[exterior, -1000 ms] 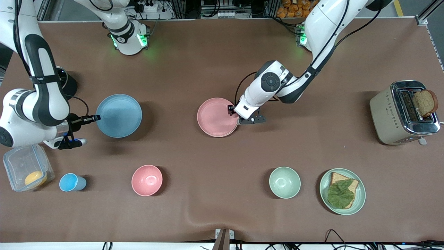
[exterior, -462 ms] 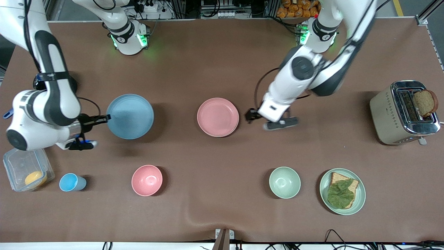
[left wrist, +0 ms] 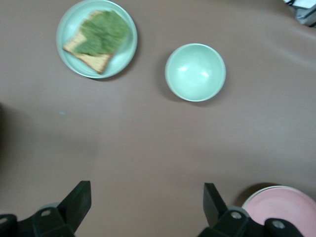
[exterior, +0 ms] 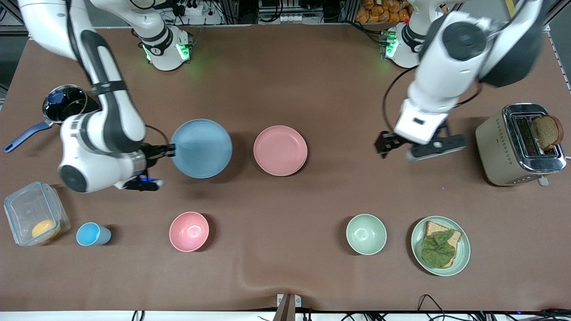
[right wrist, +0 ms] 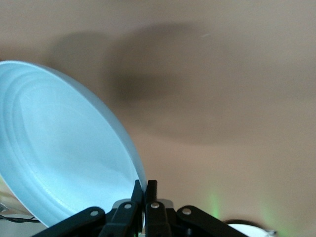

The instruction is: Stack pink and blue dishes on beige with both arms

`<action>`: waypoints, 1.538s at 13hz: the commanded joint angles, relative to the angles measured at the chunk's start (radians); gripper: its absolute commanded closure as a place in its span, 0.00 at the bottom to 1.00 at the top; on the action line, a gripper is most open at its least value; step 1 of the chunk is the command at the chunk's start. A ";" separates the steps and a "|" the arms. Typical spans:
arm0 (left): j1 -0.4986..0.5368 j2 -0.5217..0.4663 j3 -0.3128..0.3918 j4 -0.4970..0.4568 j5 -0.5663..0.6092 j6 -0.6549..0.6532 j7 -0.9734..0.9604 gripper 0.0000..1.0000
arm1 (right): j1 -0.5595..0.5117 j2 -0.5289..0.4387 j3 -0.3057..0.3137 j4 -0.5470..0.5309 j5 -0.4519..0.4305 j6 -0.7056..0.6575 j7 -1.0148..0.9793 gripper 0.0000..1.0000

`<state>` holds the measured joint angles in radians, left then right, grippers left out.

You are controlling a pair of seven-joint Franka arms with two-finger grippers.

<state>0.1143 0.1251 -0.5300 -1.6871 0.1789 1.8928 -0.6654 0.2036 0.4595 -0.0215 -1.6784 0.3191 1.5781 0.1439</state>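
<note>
Two arms in frame. Right gripper (exterior: 171, 150), left of centre frame, pinches the rim of the blue plate (exterior: 201, 148), held above the table beside the pink plate (exterior: 280, 150). The pink plate lies at centre frame. Left gripper (exterior: 387, 146), fingers spread and empty, hangs over bare table at right of frame.
</note>
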 commanded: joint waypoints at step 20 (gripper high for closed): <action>-0.197 -0.098 0.464 0.096 -0.108 -0.196 0.547 0.00 | 0.378 0.229 -0.011 0.128 0.189 0.226 0.256 1.00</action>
<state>-0.0664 0.0418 -0.0844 -1.5766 0.0884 1.6962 -0.1421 0.5712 0.6673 -0.0217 -1.5799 0.4867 1.8090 0.3852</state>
